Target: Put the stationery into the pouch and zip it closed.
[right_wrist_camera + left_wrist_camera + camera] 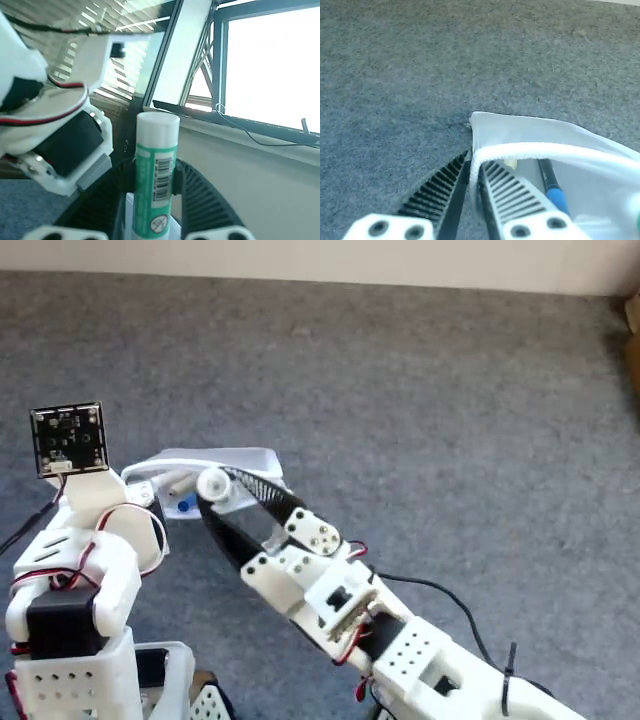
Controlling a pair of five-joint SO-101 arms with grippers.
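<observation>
A white pouch [232,462] lies on the grey carpet with its mouth held up. My left gripper [472,161] is shut on the pouch's corded rim [545,149] near its corner. Inside the pouch [530,131] lies a black and blue pen [551,186], whose blue part [186,504] shows from above. My right gripper [155,167] is shut on a green and white glue stick [156,165], which stands upright between the black fingers. From above, the glue stick's white cap [212,483] sits at the pouch's mouth, with the right gripper [212,492] around it.
Grey carpet [450,400] stretches open to the right and far side. The left arm's body [85,560] and its camera board [68,438] stand close beside the pouch. The left arm's motor housing [55,135] sits right next to the glue stick.
</observation>
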